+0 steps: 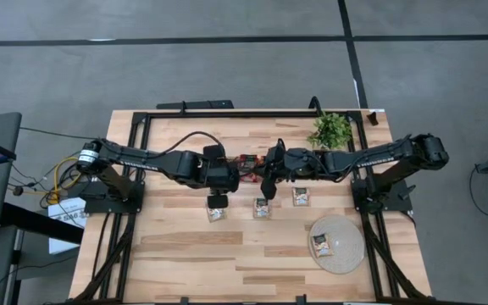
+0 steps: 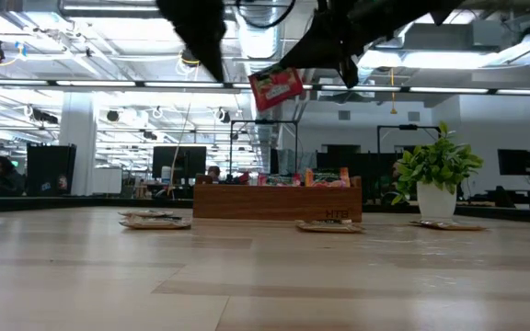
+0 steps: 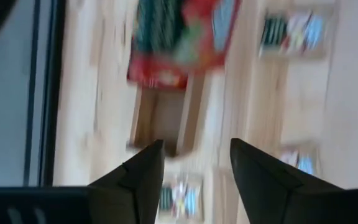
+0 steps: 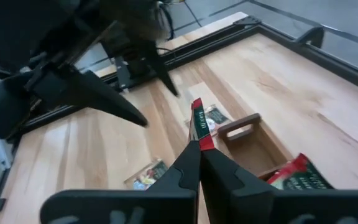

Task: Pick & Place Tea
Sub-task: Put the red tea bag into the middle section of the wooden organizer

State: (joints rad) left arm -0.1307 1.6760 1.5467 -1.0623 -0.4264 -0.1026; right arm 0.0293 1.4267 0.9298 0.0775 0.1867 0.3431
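Clamped in the right pincer (image 4: 199, 144): a red sachet (image 4: 198, 127); left pincer (image 3: 194, 163) spread; one sachet (image 1: 320, 245) on mat (image 1: 348, 251), others remain.

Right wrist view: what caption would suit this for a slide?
Right gripper pinches a red tea sachet upright above the wooden box.

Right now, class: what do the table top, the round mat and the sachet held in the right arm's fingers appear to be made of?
Table top: pale wood, matt; plank seams and grain show.
Round mat: probably woven fibre, pale with a textured surface; uncertain.
Red sachet, pinched by the right gripper: thin, flat and printed, so likely paper or foil; the look leaves it open.
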